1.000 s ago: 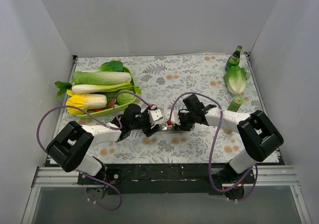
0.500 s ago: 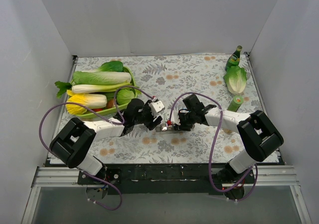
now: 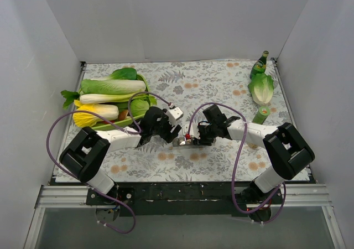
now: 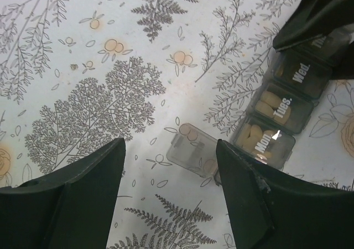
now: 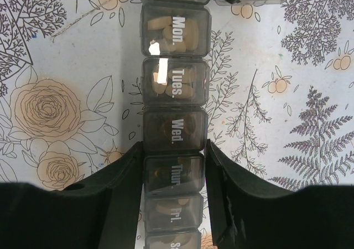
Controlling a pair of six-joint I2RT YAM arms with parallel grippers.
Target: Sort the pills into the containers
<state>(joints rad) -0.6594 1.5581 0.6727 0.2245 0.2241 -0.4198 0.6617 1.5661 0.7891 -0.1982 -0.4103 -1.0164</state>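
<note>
Containers (image 3: 185,142) form one straight strip of joined translucent grey compartments. You will find the strip lying flat on the floral tablecloth (image 3: 221,88) at the middle of the table, between the two grippers. In the right wrist view, read the lid labels in order: Mon., Tues., Wed., Thur., Fri. Tan oblong pills (image 5: 166,25) show through the Mon. and Tues. lids. You cannot tell what the darker compartments hold.

Right gripper (image 5: 173,160): pressed onto the containers, with one finger against each long side at the Thur. compartment. Its arm reaches in from the right.

Left gripper (image 4: 168,152): jaws spread and holding nothing, poised over the cloth at the Mon. end of the strip. One finger overlaps the strip's end beyond Mon.; the other is over bare cloth. A clear flap (image 4: 191,149) lies on the cloth between the fingers, just beside the Mon. compartment. You cannot tell what it is joined to.

Farther back on the left, note a green tray (image 3: 110,126) holding long cabbages (image 3: 113,86), pale green and yellow.

On the right, well apart from the strip, a small green cylinder (image 3: 260,114) stands nearest. Beyond it lies a lettuce leaf (image 3: 261,88). A green bottle (image 3: 260,65) stands upright by the far right corner.
</note>
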